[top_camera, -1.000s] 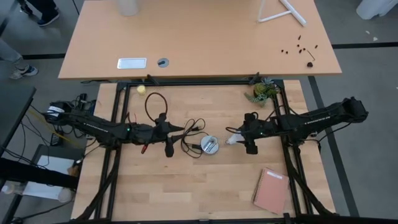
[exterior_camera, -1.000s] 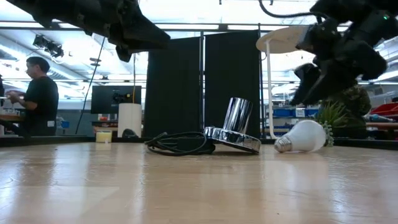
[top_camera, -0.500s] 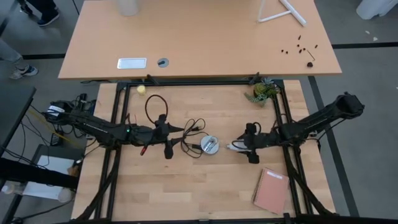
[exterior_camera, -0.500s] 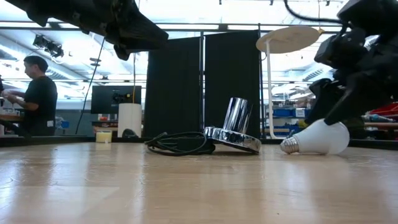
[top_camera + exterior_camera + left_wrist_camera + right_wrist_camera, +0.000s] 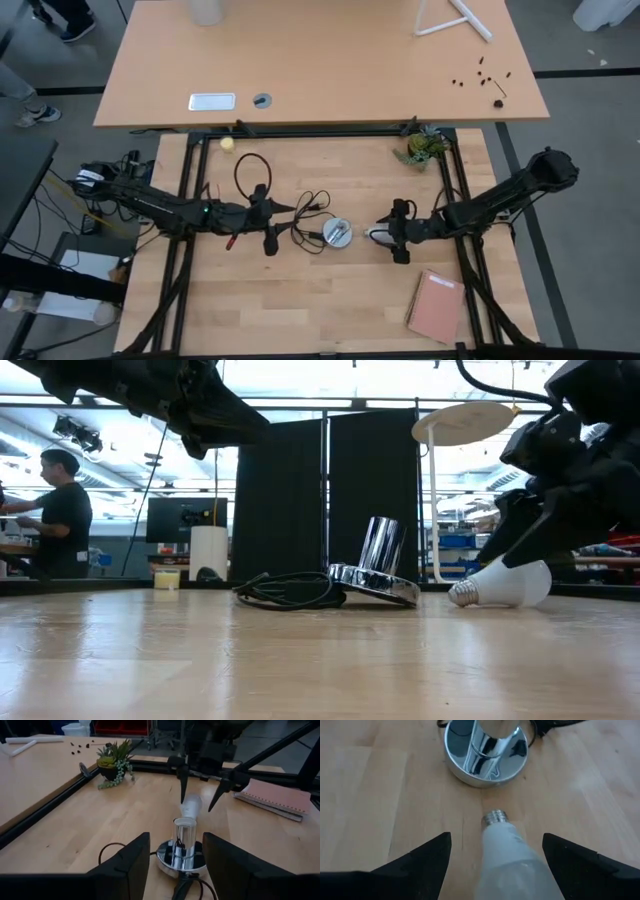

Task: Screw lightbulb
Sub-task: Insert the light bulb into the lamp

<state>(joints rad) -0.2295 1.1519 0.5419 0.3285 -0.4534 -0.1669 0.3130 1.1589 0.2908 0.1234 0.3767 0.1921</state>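
Left gripper (image 5: 285,209) hung above the wooden table (image 5: 330,300), left of centre, fingers (image 5: 120,870) spread apart with nothing between them; it pointed toward the lamp socket (image 5: 338,233). Black cord (image 5: 305,228) lay in loose loops between that gripper and the socket, touching the socket's round silver base (image 5: 182,861). Socket's chrome tube (image 5: 379,546) stood tilted on its base in the low view.

Just right of the socket lay the lightbulb (image 5: 378,236), on its side on the table, screw base (image 5: 494,817) pointing at the socket and a little apart from it.

Right gripper (image 5: 392,233) sat low over the bulb, fingers (image 5: 420,857) wide on either side of the white glass (image 5: 512,857). Whether the fingertips touched the glass could not be made out; from the wrist view a gap showed on both sides.

Farther right: a pink notebook (image 5: 437,306) near the table's front corner, a small potted plant (image 5: 420,147) at the back edge. A person (image 5: 58,515) stood in the room behind, seen in the low view.
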